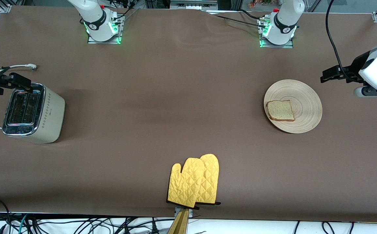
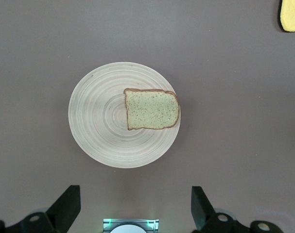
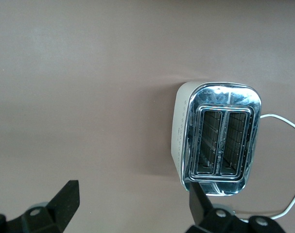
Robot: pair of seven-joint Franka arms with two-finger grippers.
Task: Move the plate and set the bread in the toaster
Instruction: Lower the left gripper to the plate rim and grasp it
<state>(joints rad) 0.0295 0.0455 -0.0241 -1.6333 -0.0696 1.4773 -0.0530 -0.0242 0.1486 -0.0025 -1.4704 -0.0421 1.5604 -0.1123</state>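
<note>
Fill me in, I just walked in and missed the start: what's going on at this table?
Nothing is being handled yet. The bread lies on the plate toward the left arm's end of the table, and the toaster stands at the right arm's end with both slots empty. The left gripper hangs open above the table beside the plate; the right gripper hangs open by the toaster. Two yellow oven mitts lie nearest the front camera.
</note>
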